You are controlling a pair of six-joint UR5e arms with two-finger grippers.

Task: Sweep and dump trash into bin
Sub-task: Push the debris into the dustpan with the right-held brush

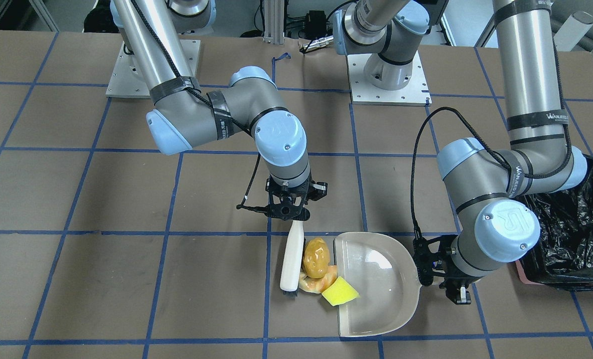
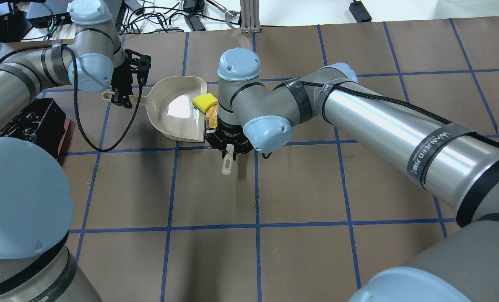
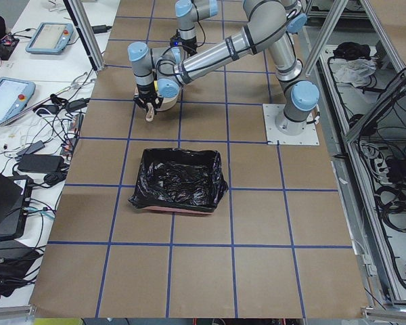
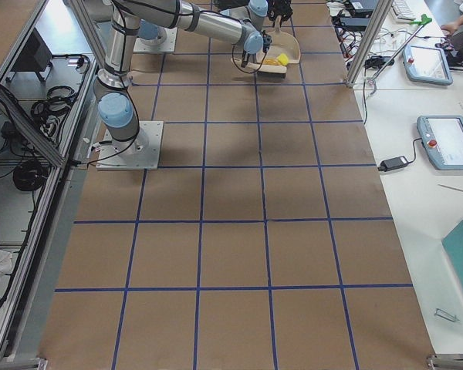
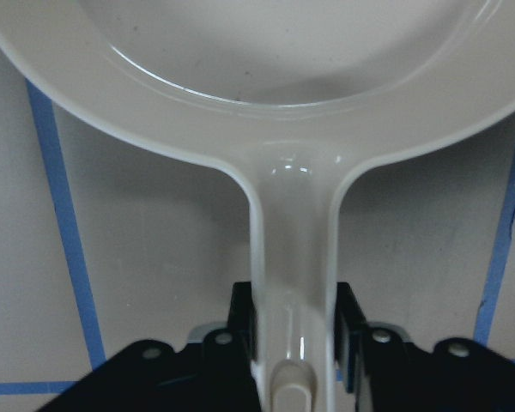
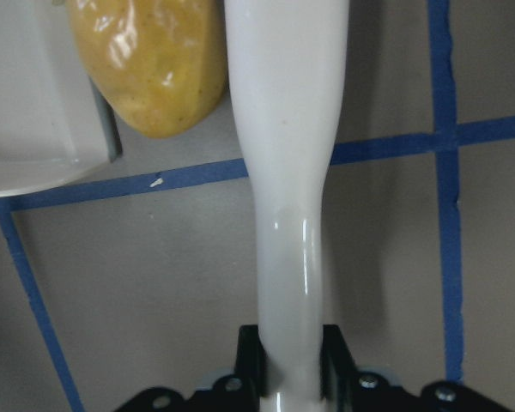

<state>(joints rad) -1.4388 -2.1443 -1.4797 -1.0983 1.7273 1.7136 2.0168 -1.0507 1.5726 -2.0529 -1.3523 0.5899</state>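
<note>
A robotics lab: teach pendants [image 4: 446, 142] on a white bench [image 4: 417, 208], aluminium framing [image 4: 368, 38], loose cables [image 3: 394, 196], a tape-gridded tabletop [image 4: 231, 254].

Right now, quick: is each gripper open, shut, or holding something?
Left gripper: shut on the dustpan, by its handle.
Right gripper: shut on the brush, by its handle.

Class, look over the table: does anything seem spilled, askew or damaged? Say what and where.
Nothing stands out. The trash sits bunched between the brush and the open edge of the dustpan, the yellow sponge overlapping that edge; the bin stands level.
</note>
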